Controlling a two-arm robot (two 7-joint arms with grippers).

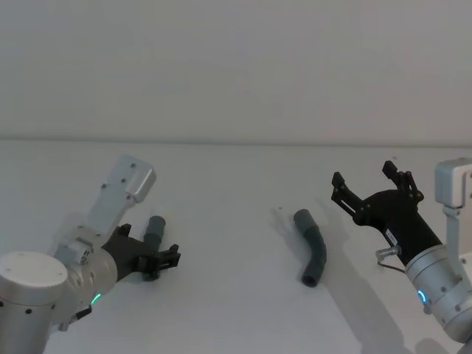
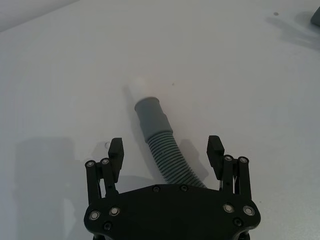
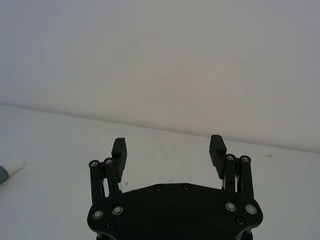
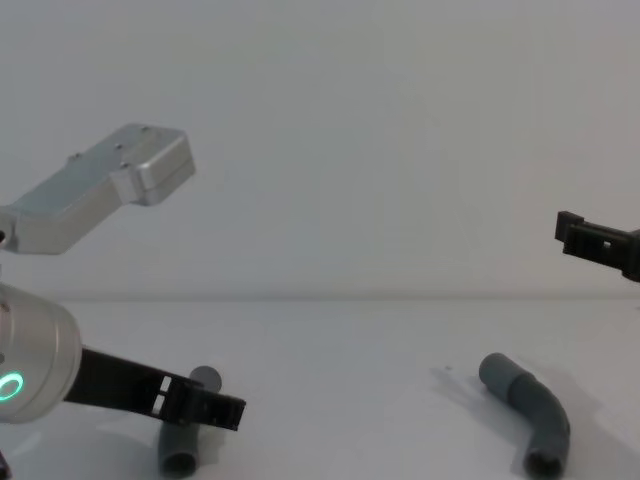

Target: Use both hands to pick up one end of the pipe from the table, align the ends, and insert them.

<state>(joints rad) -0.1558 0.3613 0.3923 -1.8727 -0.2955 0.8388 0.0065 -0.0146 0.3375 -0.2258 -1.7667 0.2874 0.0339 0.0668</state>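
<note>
Two dark-grey bent pipe pieces lie on the white table (image 1: 236, 192). The left piece (image 1: 154, 230) has a ribbed middle (image 2: 167, 155), a smooth cuff (image 2: 151, 116) and a narrow white tip (image 2: 141, 85). My left gripper (image 2: 166, 150) is low over the table, open, with its fingers on either side of the ribbed middle, apart from it; it also shows low in the chest view (image 4: 205, 405). The right piece (image 1: 313, 247) lies free at centre right, its open end (image 4: 542, 462) nearest me. My right gripper (image 1: 362, 175) hovers open and empty above and right of it.
A pale grey wall (image 1: 236, 66) rises behind the table's far edge. Bare table stretches between the two pieces. The left arm's silver wrist housing (image 4: 110, 185) stands high at the left of the chest view.
</note>
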